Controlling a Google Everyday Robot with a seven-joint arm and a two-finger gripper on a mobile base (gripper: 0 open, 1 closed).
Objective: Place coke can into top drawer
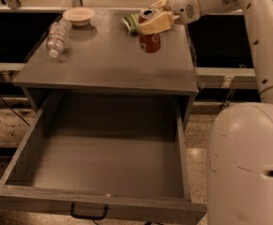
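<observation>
Only one camera view here, looking down at the front of a grey cabinet [108,64].

The gripper [155,16] is up over the back right part of the cabinet top, coming in from the right on the white arm [262,36]. It's clamped on the can [149,41]. One cream finger [158,22] crosses the front of the can near its top, and the other one peeks out behind it. The can is upright, with its red body hanging below the fingers and the silver top just showing above them. Its bottom is clear of the surface.

The drawer [103,205] is pulled all the way out toward the camera, so you see its floor and both side walls. The black handle [89,214] sits low on the front panel. The can is well apart from it, up above the top and further back.

Stuff on the cabinet top:
- A green bag [130,22] sits just left of the can, by the back edge.
- A small bowl [79,15] is near the back left.
- A clear bottle [56,34] lies on its side just in front of the bowl, along the left edge.

The robot's big white arm [248,168] fills the lower right, beside the drawer.
</observation>
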